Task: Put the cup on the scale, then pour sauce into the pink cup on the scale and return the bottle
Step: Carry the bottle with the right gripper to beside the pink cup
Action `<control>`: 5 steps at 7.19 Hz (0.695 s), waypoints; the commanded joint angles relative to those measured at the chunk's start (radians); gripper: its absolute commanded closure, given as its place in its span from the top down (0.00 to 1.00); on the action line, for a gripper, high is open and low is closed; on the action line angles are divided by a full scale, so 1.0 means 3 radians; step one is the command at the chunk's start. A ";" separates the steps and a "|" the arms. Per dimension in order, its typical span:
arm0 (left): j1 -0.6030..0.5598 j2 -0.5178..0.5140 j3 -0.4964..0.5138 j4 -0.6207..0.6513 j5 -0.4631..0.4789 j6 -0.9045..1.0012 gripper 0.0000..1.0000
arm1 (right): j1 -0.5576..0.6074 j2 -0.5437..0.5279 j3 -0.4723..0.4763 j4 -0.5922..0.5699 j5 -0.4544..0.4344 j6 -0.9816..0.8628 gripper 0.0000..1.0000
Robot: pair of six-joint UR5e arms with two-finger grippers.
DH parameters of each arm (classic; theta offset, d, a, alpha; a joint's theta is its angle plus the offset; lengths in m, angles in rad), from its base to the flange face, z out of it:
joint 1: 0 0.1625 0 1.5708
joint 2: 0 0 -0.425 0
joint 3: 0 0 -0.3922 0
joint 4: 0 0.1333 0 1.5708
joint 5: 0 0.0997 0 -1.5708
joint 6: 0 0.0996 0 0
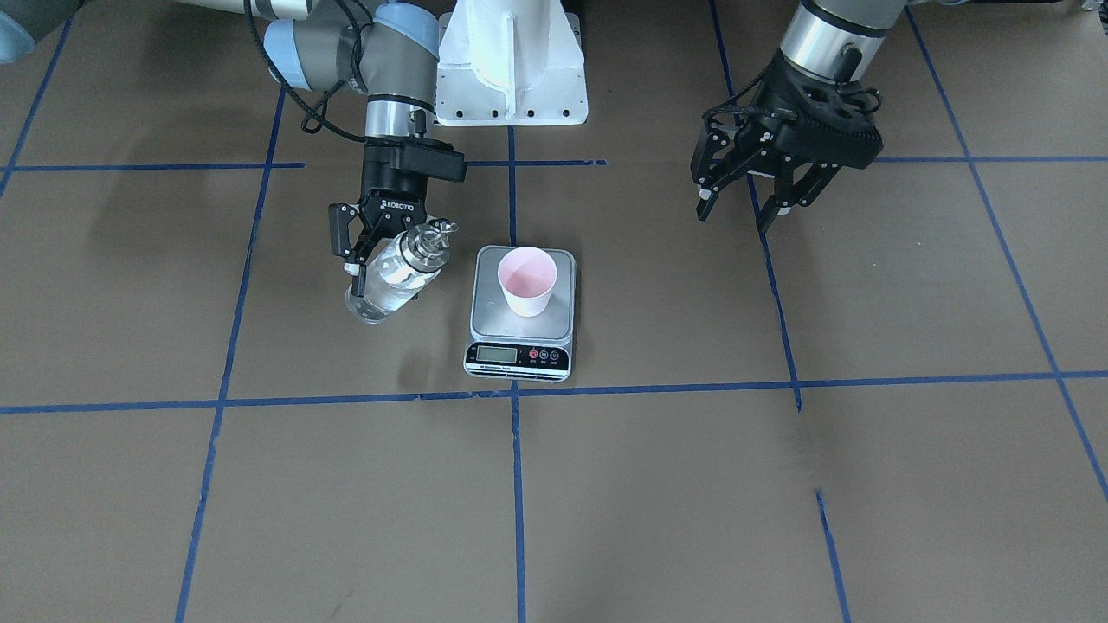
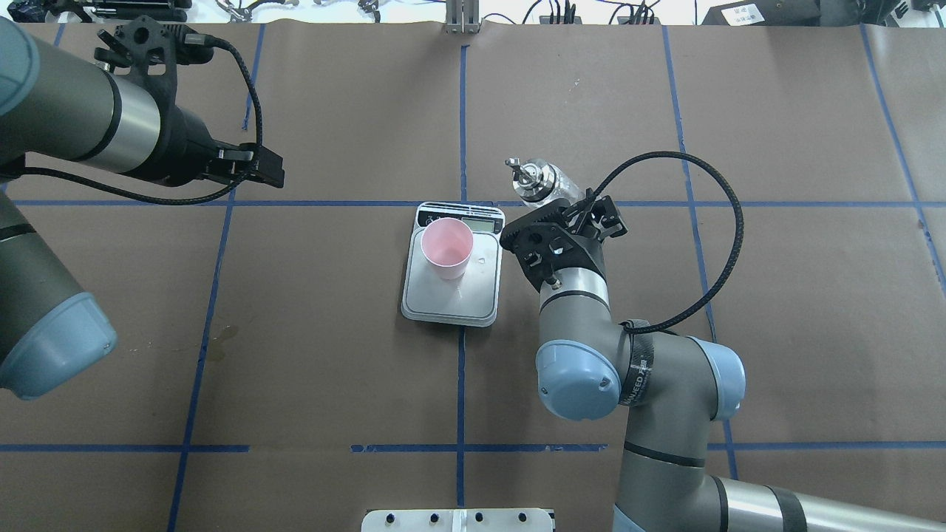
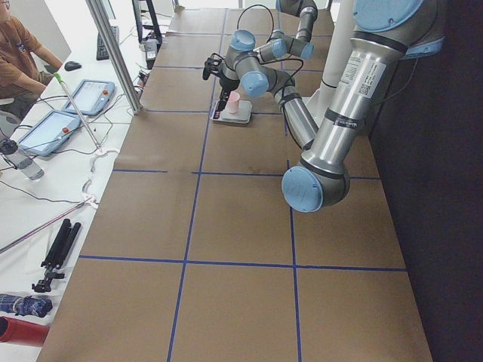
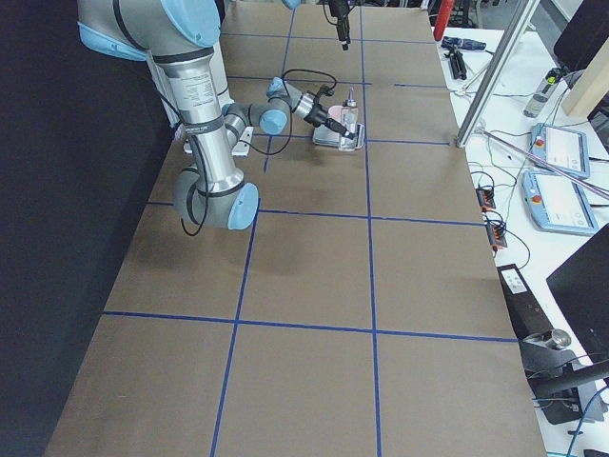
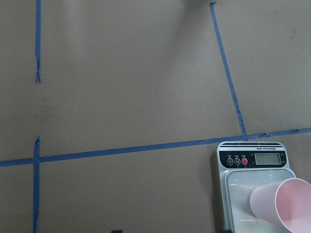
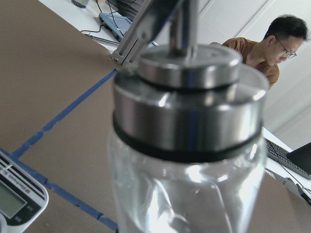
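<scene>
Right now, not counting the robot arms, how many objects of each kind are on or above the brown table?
cup: 1
scale: 1
bottle: 1
Total: 3

Brown table gridded with blue tape. In the overhead view, a dark stain lies at 8 o'clock. The left-end view shows pendants at 10 o'clock and a tripod at 8. A man in orange sits at 2 o'clock in the right wrist view.

cup: pale pink paper, upright, on scale platform | scale: silver-grey platform, black display strip | bottle: clear glass, silver cap and spout, tilted, just beside scale | sauce: clear liquid inside bottle
</scene>
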 commanded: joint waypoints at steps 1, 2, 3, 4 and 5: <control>-0.0003 0.0036 -0.0011 0.0000 -0.0009 0.0013 0.75 | -0.0054 0.0034 0.0008 -0.0494 -0.0125 -0.0346 0.00; -0.0003 0.0057 -0.0051 -0.0010 -0.0025 0.0003 0.75 | -0.0070 0.0141 0.0008 -0.0777 -0.0207 -0.0417 0.00; -0.0003 0.0057 -0.0062 -0.0010 -0.0025 -0.0002 0.76 | -0.0110 0.0142 -0.0002 -0.0805 -0.0259 -0.0509 0.00; -0.0003 0.0057 -0.0062 -0.0010 -0.0030 -0.0007 0.76 | -0.0151 0.0147 -0.0032 -0.0805 -0.0315 -0.0682 0.00; -0.0003 0.0057 -0.0067 -0.0010 -0.0030 -0.0022 0.76 | -0.0182 0.0132 -0.0053 -0.0800 -0.0336 -0.0891 0.00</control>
